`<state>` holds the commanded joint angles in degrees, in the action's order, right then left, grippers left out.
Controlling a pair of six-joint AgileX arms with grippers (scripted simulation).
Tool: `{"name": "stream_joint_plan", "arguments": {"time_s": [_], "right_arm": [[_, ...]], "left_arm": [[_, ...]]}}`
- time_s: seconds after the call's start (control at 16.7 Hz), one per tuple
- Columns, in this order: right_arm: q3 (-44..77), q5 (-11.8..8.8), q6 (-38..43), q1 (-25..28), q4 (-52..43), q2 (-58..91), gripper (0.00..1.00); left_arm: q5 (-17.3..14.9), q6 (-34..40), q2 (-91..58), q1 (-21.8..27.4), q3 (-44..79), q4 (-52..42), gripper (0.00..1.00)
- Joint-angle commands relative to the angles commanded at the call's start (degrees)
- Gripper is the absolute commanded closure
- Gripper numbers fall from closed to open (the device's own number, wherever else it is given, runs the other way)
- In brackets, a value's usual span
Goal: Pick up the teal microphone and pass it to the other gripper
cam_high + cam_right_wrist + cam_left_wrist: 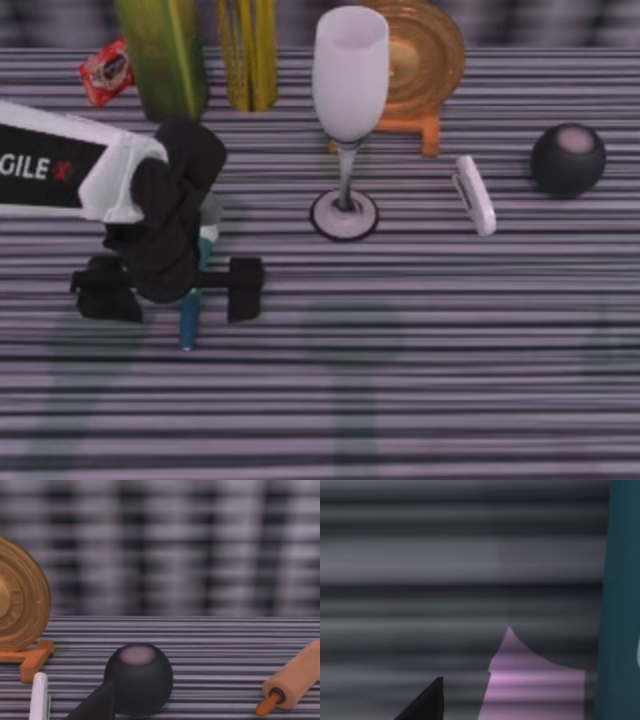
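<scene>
The teal microphone [189, 318] lies flat on the striped surface [420, 350] at the left side, its handle pointing toward the near edge. The left end effector [188, 288] is directly above it, fingers apart, one on each side of the handle and not yet clamped. In the left wrist view, the teal handle [620, 605] fills one edge of the frame and a black fingertip [427, 702] shows well apart from it.

The right arm is not visible in the top view. Its wrist view looks across the surface at a black sphere [139, 679], a gold disc on an orange stand [20, 615], a white bar-shaped device [40, 697] and a wooden rolling pin [292, 677]. Whether the right end effector is apart or together cannot be told.

Handling assessment:
- The microphone appears light, rigid and slim. A modest clamping force should suffice.
- The handle tapers and looks smooth; it may slide along the pads if gripped at the narrow end.
- Recommended hold: mid-handle, across its width, leaving the far length exposed for the receiving end effector.
- Risk: the round body may roll on the surface if one finger contacts first.

A wine glass [348, 110] stands nearby toward the centre; keep the lift path away from it.
</scene>
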<state>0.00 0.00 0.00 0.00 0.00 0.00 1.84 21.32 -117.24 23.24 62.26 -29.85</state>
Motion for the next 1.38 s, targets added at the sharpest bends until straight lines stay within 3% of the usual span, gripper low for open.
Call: {"name": "stream_joint_plan", "arguments": {"time_s": [0.54,1.14,1.38], "right_arm": [[0.0,0.0,0.0,0.0,0.0,0.0,0.0],[0.0,0.0,0.0,0.0,0.0,0.0,0.0],[0.0,0.0,0.0,0.0,0.0,0.0,0.0]], "left_arm": [[0.0,0.0,0.0,0.0,0.0,0.0,0.98],[1.14,-0.84,3.91,0.12,1.3,-2.15,1.0],[-1.06,-2.48,4.94,0.15,0.18,3.79,1.0]]}}
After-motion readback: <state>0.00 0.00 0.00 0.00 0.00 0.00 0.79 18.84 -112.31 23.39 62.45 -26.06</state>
